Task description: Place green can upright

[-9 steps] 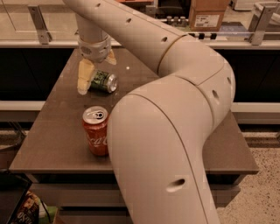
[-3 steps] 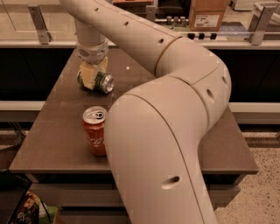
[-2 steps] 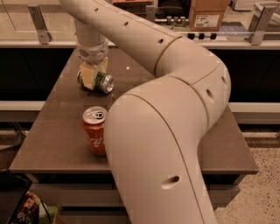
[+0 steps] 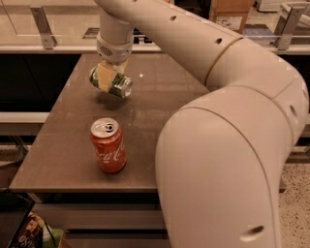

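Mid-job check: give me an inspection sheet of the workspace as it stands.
Surface: brown table, with a shadow under the held can.
Job's things: green can on its side, off the table, not yet upright.
Clutter: red Coca-Cola can upright near the front edge.
Grippers: hand above the table's far left part, shut on the green can.
Cables: nothing seen.
Surroundings: cardboard box and metal rail post behind the table.

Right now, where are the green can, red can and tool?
green can (image 4: pixel 120 85): camera view, body near silver end.
red can (image 4: pixel 108 150): camera view, side label.
tool (image 4: pixel 107 76): camera view, between fingertips clamping the green can aloft.
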You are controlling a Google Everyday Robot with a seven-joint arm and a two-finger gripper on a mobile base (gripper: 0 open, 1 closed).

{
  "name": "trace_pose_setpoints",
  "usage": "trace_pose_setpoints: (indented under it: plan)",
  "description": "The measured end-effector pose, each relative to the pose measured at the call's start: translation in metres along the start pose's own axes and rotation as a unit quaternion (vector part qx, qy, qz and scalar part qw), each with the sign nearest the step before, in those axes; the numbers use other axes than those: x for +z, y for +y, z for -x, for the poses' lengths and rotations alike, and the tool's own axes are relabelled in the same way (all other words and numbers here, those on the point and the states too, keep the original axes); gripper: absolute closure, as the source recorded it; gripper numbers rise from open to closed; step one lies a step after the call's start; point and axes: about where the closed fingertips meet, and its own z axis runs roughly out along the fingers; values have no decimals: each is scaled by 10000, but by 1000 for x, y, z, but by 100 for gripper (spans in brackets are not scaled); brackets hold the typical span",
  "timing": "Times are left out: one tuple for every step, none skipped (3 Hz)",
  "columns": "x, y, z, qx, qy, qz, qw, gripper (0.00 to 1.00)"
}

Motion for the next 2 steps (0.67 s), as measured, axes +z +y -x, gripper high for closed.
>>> trace_pose_setpoints:
  plan:
    - [-18,-6,-5,-97,-571,88,9983,100]
    - [-27,-12,-2,-261,-1186,216,9924,100]
